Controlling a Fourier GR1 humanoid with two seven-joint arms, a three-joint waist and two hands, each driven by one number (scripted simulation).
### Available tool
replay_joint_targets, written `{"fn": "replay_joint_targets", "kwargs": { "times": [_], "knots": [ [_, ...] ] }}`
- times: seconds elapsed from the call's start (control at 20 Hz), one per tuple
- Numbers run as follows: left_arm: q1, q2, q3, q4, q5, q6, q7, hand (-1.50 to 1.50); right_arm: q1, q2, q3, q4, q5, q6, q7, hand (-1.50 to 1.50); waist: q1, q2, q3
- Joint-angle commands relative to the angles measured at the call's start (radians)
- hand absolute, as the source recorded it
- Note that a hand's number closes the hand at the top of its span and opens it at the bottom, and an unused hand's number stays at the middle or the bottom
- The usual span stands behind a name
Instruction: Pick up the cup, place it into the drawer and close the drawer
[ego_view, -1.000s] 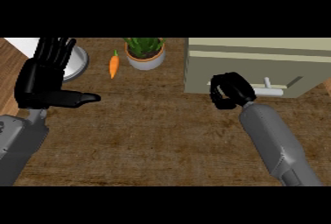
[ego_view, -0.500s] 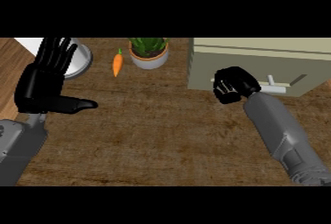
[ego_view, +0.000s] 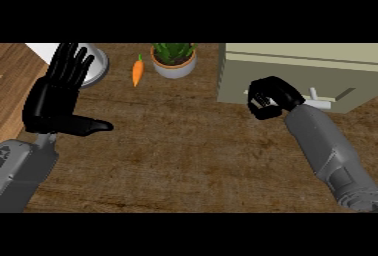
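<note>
The beige drawer cabinet (ego_view: 295, 70) stands at the back right, with a white handle (ego_view: 319, 98) low on its front. My right hand (ego_view: 272, 97) is curled into a fist against that front, over the left part of the handle. A small pale patch shows between its fingers, and I cannot tell what it is. No cup shows anywhere on the counter. My left hand (ego_view: 55, 102) rests open at the left, fingers up and thumb pointing right.
A potted green plant (ego_view: 173, 59) stands at the back centre, with an orange carrot (ego_view: 137, 71) lying to its left. A grey round plate (ego_view: 98, 64) sits partly behind my left hand. The wooden counter (ego_view: 192, 155) spreads across the front.
My right hand has crept slightly up and right against the cabinet front. My left hand has shifted a little, staying open.
</note>
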Motion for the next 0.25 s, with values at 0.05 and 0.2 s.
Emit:
{"fn": "replay_joint_targets", "kwargs": {
  "times": [0.05,0.2],
  "knots": [
    [-0.009,0.002,0.004,0.001,0.003,-0.007,0.013,-1.50,-0.092,-0.107,-0.083,0.051,-0.036,-0.043,0.090,1.50,0.019,0.036,0.009],
    [-0.015,-0.029,-0.011,0.012,-0.008,0.004,0.004,-1.50,-0.092,-0.110,-0.079,0.053,-0.033,-0.042,0.066,1.50,0.019,0.044,0.010]
  ]
}}
